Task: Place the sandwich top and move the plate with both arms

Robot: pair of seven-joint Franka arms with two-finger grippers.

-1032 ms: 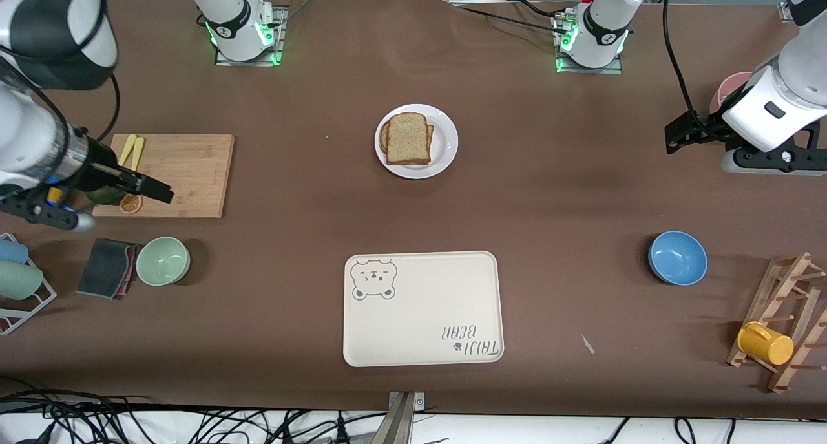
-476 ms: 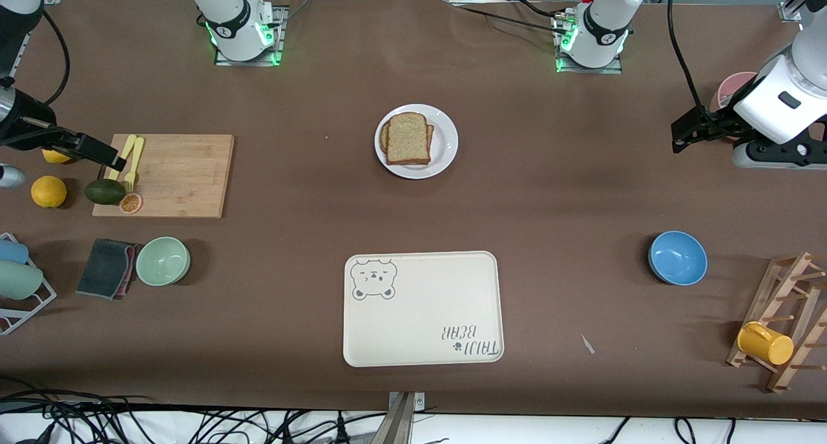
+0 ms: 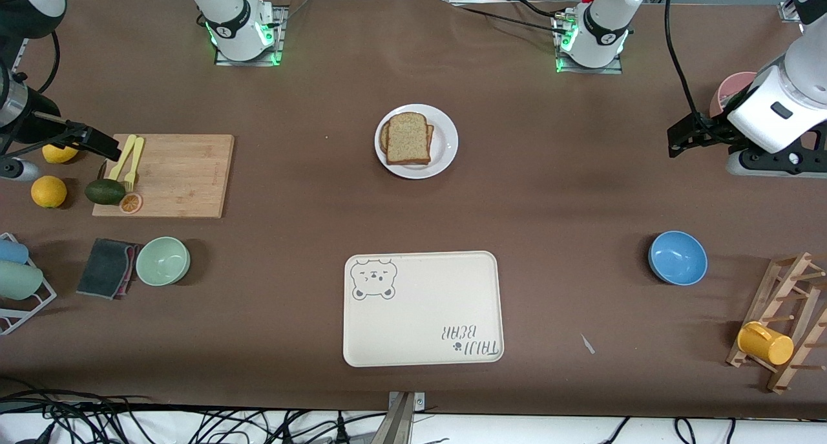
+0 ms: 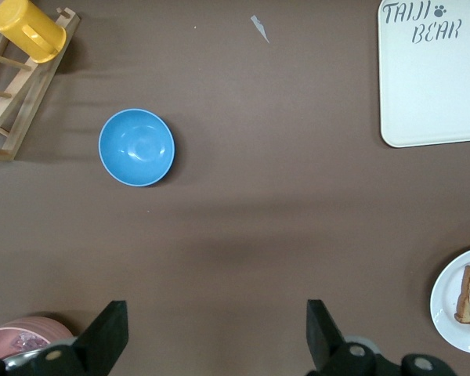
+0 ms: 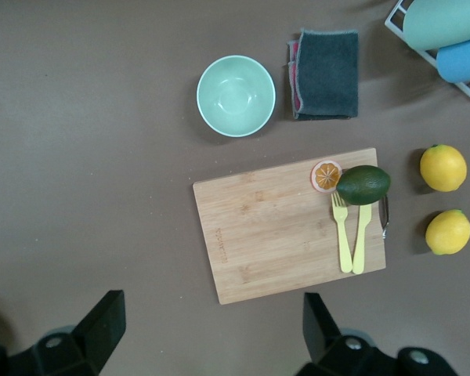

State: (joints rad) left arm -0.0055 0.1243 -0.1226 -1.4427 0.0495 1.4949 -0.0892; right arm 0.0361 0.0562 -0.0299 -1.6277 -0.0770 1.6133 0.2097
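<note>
The white plate [image 3: 446, 148] sits mid-table, toward the arms' bases. On it the light tan speckled sandwich top [image 3: 408, 137] lies flat over another slice, slightly offset. The plate's rim [image 4: 446, 309] also shows in the left wrist view. My right gripper [image 3: 106, 148] hovers open over the end of the cutting board [image 3: 181, 172], at the right arm's end of the table. Its fingers [image 5: 102, 321] have nothing between them. My left gripper [image 3: 675, 140] hangs open and empty over bare table at the left arm's end; its fingers [image 4: 110, 333] stand wide apart. Both are well away from the plate.
A cream bear-print tray [image 3: 423, 308] lies nearer the front camera than the plate. A blue bowl [image 3: 677, 257], a wooden rack [image 3: 791, 315] with a yellow cup [image 3: 765, 342] and a pink dish [image 3: 733, 85] are at the left arm's end. A green bowl [image 3: 163, 260], cloth [image 3: 106, 267], avocado [image 3: 105, 191], forks [image 3: 129, 159] and lemons [image 3: 48, 191] are at the right arm's end.
My right arm has lifted back off the cutting board toward its end of the table, uncovering the lemons and avocado. The left arm has shifted only slightly. Plate and bread have not moved.
</note>
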